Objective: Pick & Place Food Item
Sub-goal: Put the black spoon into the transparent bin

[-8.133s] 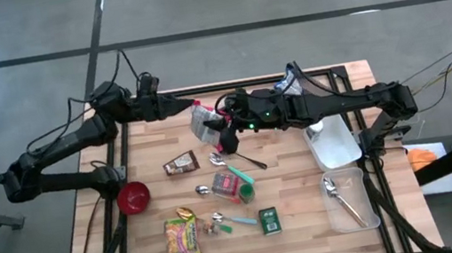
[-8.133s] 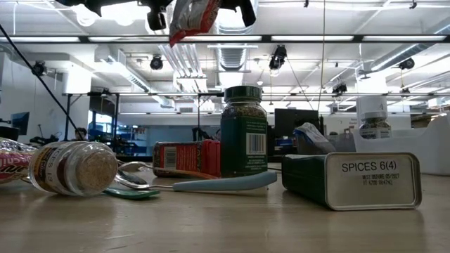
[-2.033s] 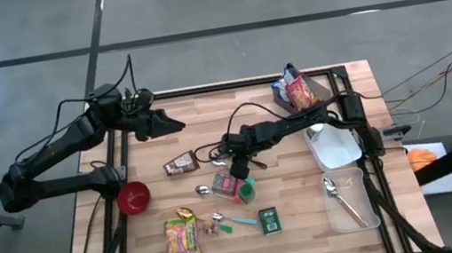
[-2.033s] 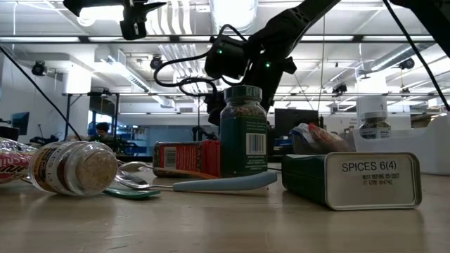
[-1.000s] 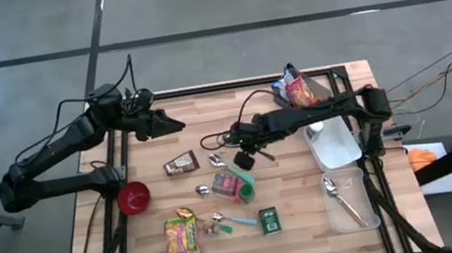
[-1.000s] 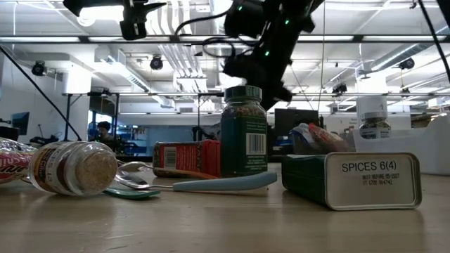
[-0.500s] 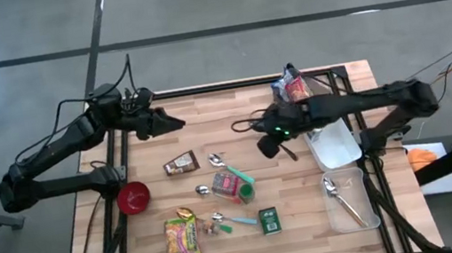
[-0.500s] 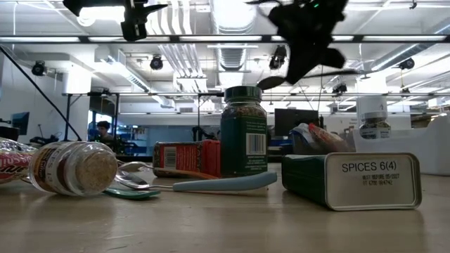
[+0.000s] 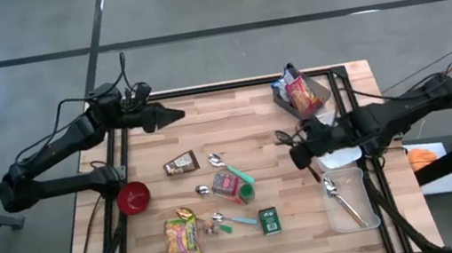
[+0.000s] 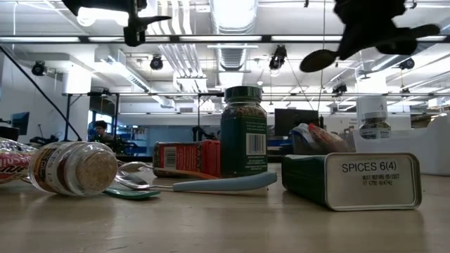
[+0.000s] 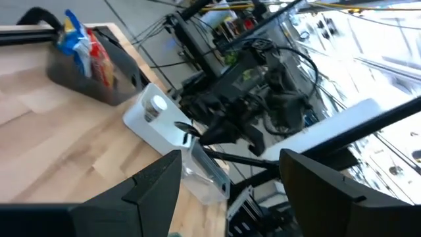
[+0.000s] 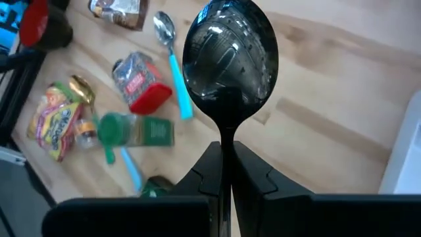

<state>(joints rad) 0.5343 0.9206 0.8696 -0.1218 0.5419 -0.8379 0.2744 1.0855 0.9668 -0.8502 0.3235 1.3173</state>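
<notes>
Closed fingers (image 12: 227, 172) of the right gripper (image 9: 302, 153) pinch a black spoon (image 12: 230, 59) by its handle, apparently above the table's (image 9: 251, 114) right side; the left gripper (image 9: 172, 114) hangs open far left.

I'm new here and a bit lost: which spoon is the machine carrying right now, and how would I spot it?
Find the wooden table, then its right edge, where the right end effector hangs beside the white tray. Pinched there is the black spoon. Unlike the other spoons lying on the wood or in the clear bin, it is dark, glossy and held in the air.
</notes>
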